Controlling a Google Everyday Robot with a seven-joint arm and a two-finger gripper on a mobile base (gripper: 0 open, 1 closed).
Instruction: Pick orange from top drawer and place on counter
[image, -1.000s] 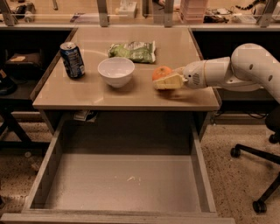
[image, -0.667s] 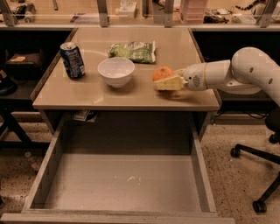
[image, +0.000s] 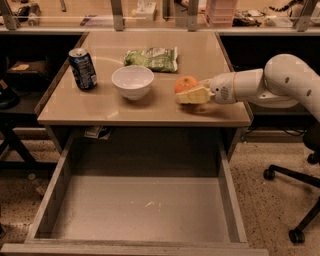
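The orange sits at the right front of the beige counter, just beyond the pale fingers of my gripper. The gripper reaches in from the right on a white arm and is opening beside the orange, low at the counter surface. The top drawer is pulled wide open below the counter; its grey scuffed bottom shows nothing in it.
A white bowl stands left of the orange, a blue soda can at the counter's left, a green snack bag behind the bowl. An office chair base stands at the right on the floor.
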